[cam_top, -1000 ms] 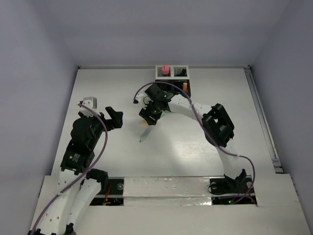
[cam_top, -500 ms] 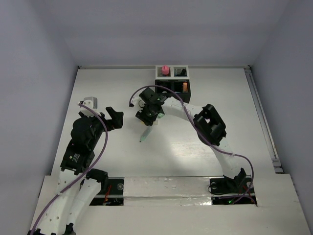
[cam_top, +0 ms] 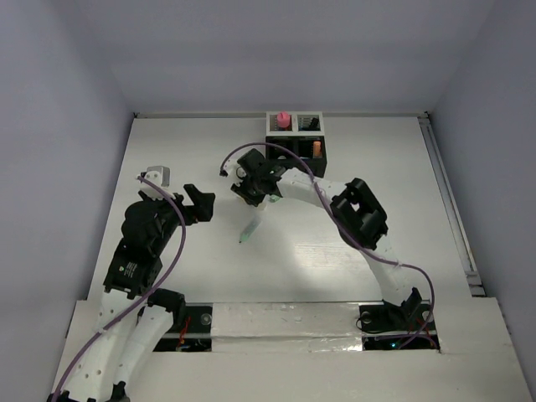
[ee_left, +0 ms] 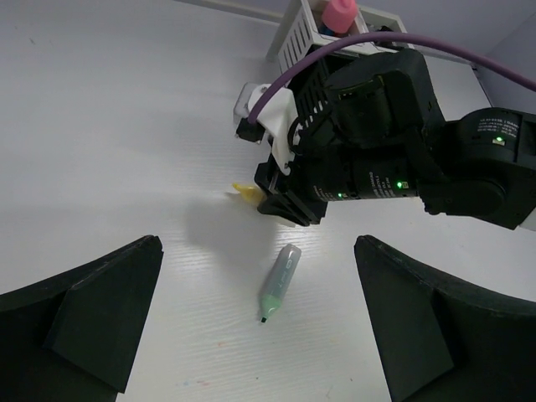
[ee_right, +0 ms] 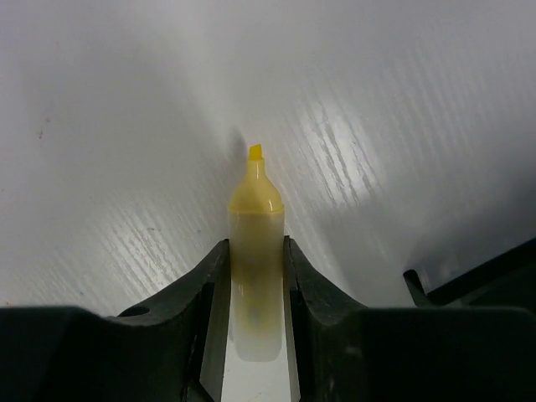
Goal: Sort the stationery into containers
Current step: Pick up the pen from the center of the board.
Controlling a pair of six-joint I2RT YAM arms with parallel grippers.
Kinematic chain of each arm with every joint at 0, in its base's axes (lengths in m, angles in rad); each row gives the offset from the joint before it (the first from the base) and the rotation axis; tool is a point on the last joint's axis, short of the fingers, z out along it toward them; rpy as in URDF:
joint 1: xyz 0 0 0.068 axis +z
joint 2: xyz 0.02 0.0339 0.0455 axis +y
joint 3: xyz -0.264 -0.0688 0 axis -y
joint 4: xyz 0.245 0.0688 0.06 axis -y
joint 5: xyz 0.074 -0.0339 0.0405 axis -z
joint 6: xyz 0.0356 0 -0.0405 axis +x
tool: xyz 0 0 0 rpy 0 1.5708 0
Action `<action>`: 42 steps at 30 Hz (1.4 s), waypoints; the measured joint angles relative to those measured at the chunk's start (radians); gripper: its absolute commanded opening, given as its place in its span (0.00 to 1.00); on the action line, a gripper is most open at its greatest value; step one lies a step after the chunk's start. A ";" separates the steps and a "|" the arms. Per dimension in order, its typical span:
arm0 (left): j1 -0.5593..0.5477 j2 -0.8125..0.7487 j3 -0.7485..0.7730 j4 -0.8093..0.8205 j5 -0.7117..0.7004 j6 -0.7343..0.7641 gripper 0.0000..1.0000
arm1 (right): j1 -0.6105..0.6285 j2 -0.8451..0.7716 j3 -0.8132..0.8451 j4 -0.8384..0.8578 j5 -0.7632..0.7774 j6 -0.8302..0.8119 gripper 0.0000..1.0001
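Observation:
My right gripper (ee_right: 255, 255) is shut on a yellow marker (ee_right: 255, 205), both pads pressing its pale barrel while it lies on the white table with its tip pointing away. From above, the right gripper (cam_top: 249, 194) sits low, just in front of the mesh containers (cam_top: 275, 146). A green marker (cam_top: 248, 229) lies loose on the table just below it, also visible as the green marker (ee_left: 279, 280) in the left wrist view. My left gripper (cam_top: 199, 203) hovers open to the left of it, nothing between its fingers (ee_left: 100, 310).
A pink tube (cam_top: 283, 120) stands in the back left white compartment and an orange piece (cam_top: 316, 148) in the front right black one. The table's back edge runs just behind the organizer, and a rail (cam_top: 448, 201) runs along the right side.
My right gripper has shifted a little left and toward the back, and its jaws have come together on the yellow marker. The left arm has barely moved.

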 measured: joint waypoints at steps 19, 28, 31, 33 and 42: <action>0.000 0.048 -0.018 0.074 0.194 0.000 0.78 | 0.027 -0.669 -0.518 0.686 0.026 0.706 0.00; 0.000 0.088 -0.029 0.104 0.291 -0.004 0.53 | 0.100 -0.668 -0.650 0.810 0.044 0.898 0.00; 0.000 0.106 -0.033 0.111 0.313 -0.003 0.50 | 0.113 -0.668 -0.666 0.865 0.056 0.943 0.00; 0.000 0.122 -0.033 0.115 0.329 -0.003 0.48 | 0.123 -0.668 -0.673 0.899 0.062 0.967 0.00; 0.000 0.142 -0.034 0.127 0.351 -0.006 0.31 | 0.171 -0.625 -0.675 0.982 0.072 1.015 0.00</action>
